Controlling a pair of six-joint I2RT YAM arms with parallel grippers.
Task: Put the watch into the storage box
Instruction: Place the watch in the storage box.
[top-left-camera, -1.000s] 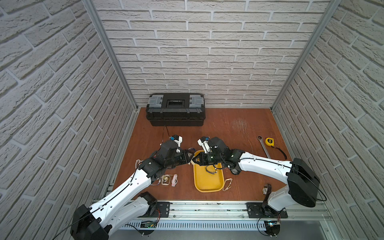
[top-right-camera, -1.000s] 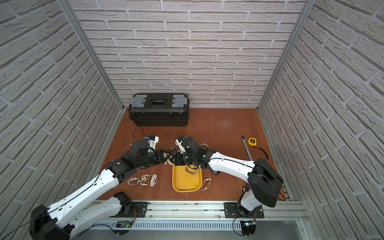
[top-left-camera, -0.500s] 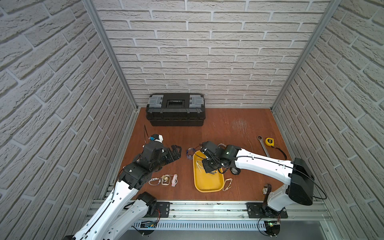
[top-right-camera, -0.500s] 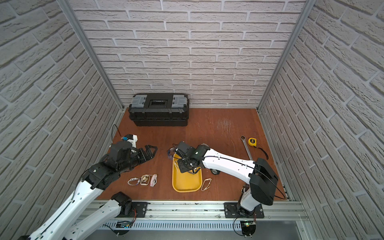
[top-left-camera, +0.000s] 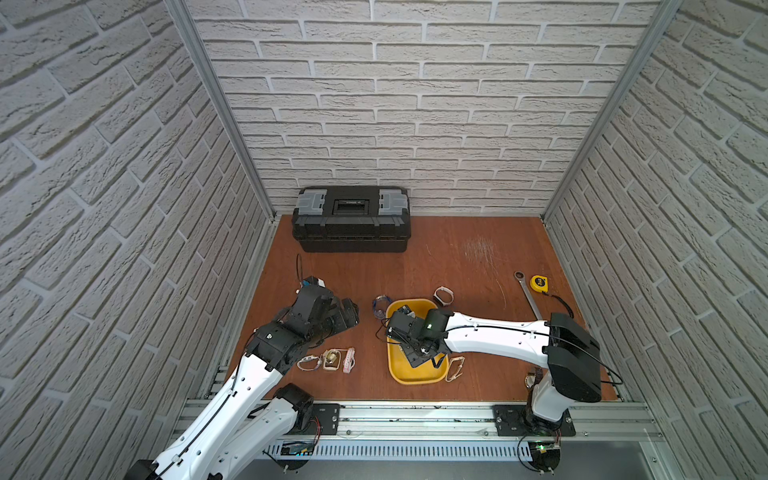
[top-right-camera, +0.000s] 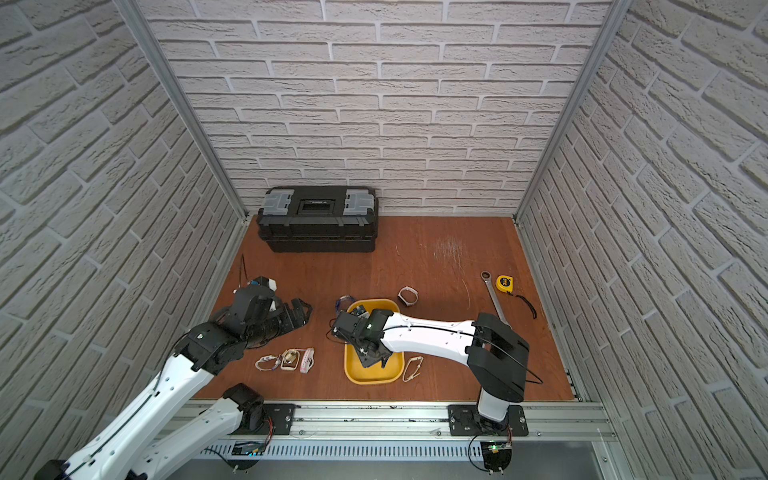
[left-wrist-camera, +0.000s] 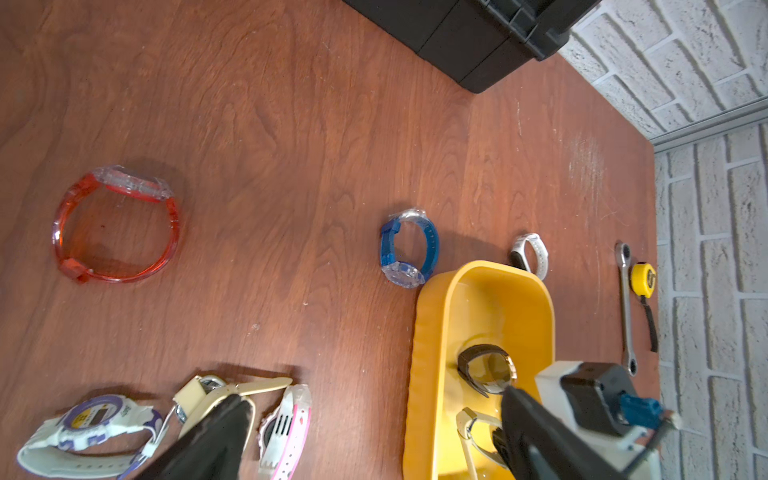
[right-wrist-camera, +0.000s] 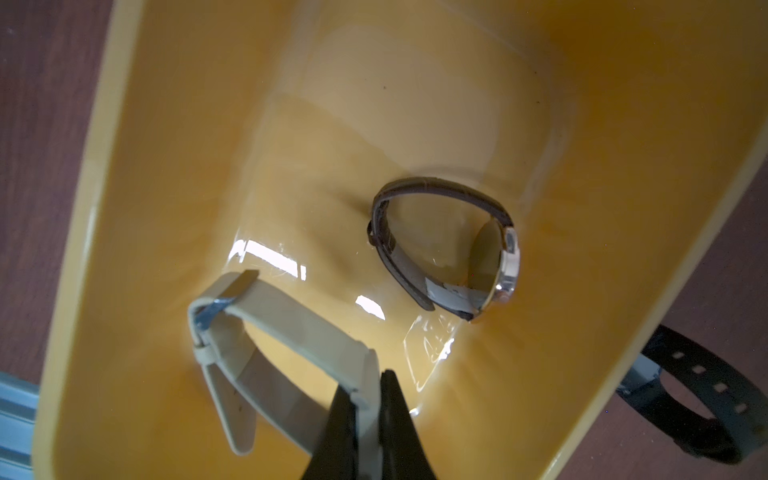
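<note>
The storage box (top-left-camera: 415, 376) is a shallow yellow tray near the front of the brown floor, also seen in the right wrist view (right-wrist-camera: 166, 124). My right gripper (right-wrist-camera: 368, 386) is shut on the strap of a cream-coloured watch (right-wrist-camera: 291, 328) and holds it inside the tray's rim, low over its floor. I cannot tell whether the watch touches the floor. A brown-strapped watch (right-wrist-camera: 449, 249) lies in the tray. My left gripper (top-left-camera: 351, 318) stands open and empty to the left of the tray, apart from it.
Red (left-wrist-camera: 116, 224), blue (left-wrist-camera: 409, 249) and white (left-wrist-camera: 530, 253) watches lie on the floor, and three more (left-wrist-camera: 91, 419) near the left gripper. A black watch (right-wrist-camera: 706, 395) lies beside the tray. A black toolbox (top-left-camera: 351, 218) stands at the back wall. Wrench (top-left-camera: 527, 293) and tape measure (top-left-camera: 539, 283) lie right.
The left gripper opened, let go at the tray's far end and drew back to the left. The right gripper carried the cream watch nearer, down into the tray.
</note>
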